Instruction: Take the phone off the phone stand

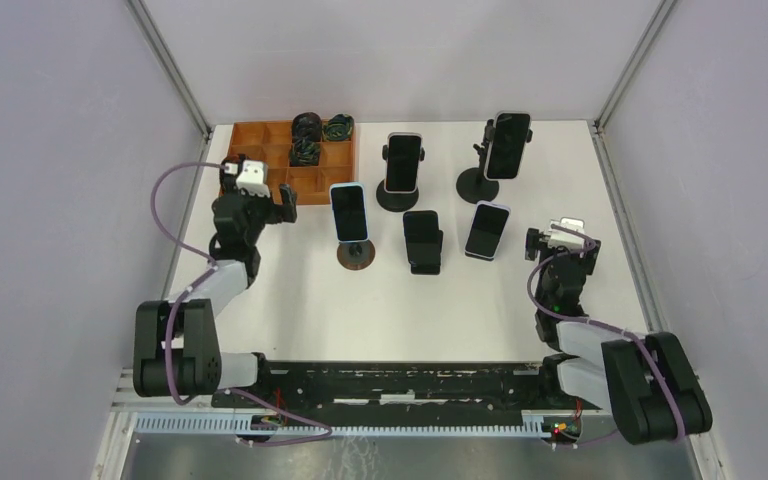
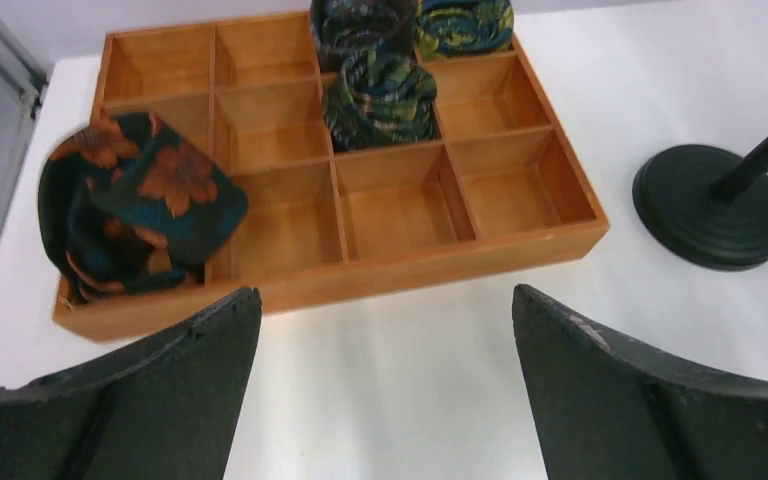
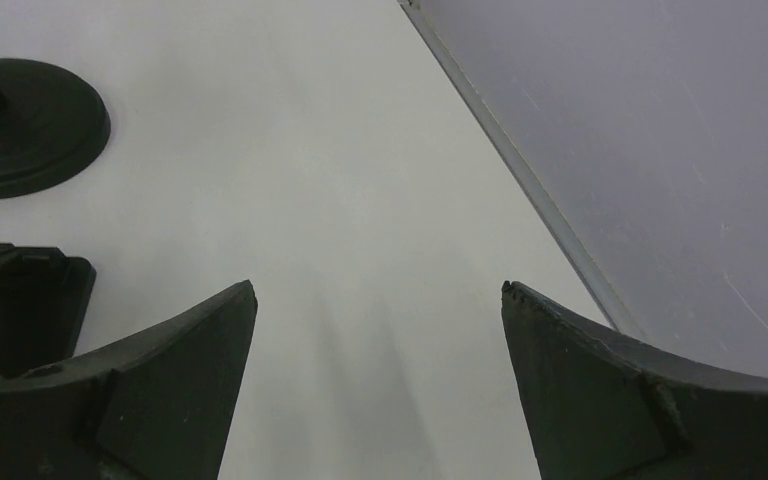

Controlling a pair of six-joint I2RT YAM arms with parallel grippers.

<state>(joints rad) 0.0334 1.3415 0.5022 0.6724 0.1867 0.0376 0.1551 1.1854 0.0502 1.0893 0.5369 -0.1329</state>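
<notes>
Nothing's off yet: five phones [image 1: 403, 160] sit on their stands [image 1: 357, 255] across the middle and far side of the desk [image 1: 290, 300], the right-hand front phone [image 1: 487, 230] just beside the right claw [image 3: 378, 290]. Both claws gape wide and empty, the left claw [image 2: 380, 300] by the wooden tray [image 2: 410, 266] at the far-left corner. Close-packed neighbours and the tall stand [image 1: 478, 185] behind look set to crowd any reach.

Before me, at the far-left corner of the table [image 1: 390, 310], sits a wooden tray [image 2: 410, 260] of open compartments. An orange-flowered fabric roll [image 2: 135, 195] fills its near-left corner. Three dark green patterned rolls [image 2: 378, 100] crowd its far and middle rows, right of centre.
</notes>
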